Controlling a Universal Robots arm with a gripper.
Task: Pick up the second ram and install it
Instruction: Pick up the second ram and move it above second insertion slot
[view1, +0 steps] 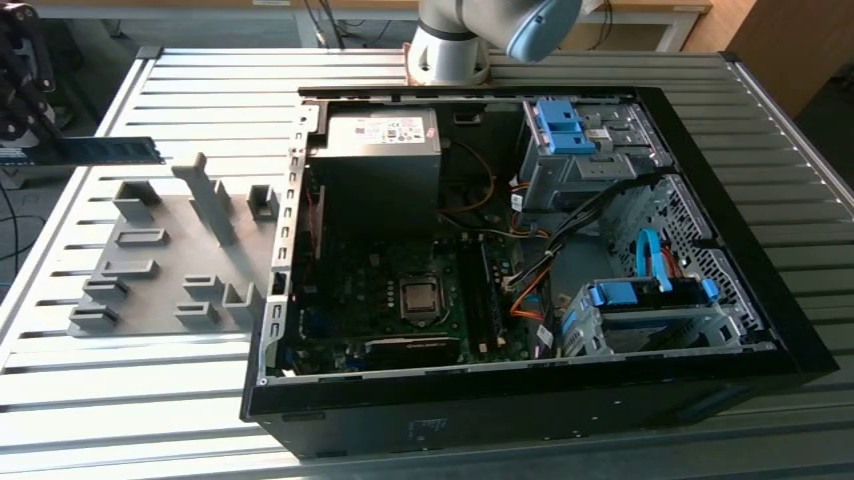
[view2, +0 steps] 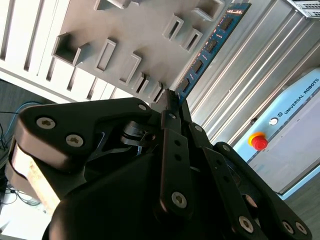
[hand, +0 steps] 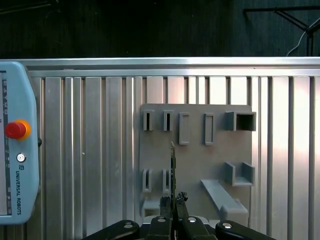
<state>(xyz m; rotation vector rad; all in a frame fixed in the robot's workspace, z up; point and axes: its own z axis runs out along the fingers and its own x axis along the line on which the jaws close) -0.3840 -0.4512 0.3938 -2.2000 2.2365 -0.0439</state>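
The second ram (view1: 114, 150) is a thin blue stick with dark chips. It hangs level above the table at the exterior view's far left, beyond the grey holder fixture (view1: 160, 250). My gripper (view1: 16, 145) is shut on it between its ends at the picture's edge. In the second wrist view the ram (view2: 215, 42) reaches out from my closed fingers (view2: 172, 107) over the fixture (view2: 125, 45). The first wrist view has the stick (hand: 172, 167) edge-on above the fixture (hand: 200, 165), clamped in my gripper (hand: 173, 202).
An open black computer case (view1: 787, 330) lies on the slatted metal table (view1: 174, 420), with the motherboard (view1: 400, 300), power supply (view1: 380, 140) and blue drive bays (view1: 574, 125) exposed. The arm's base (view1: 451, 55) stands behind it. A teach pendant (hand: 15, 155) lies beside the fixture.
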